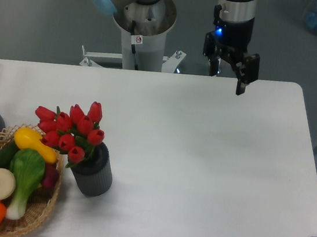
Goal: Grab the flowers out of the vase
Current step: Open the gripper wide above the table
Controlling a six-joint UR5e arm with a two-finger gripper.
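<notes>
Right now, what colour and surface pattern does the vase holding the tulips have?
Dark grey with fine vertical ribs, best seen in the fixed camera view: vase, red tulips.

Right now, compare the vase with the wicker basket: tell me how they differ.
The vase is a dark-grey ribbed cylinder; the basket is a pale, open-woven shallow bowl. The vase stands taller and narrower; the basket spreads low and wide. The vase holds red tulips; the basket holds mixed produce. Both sit at the table's front-left in the image, side by side.
</notes>
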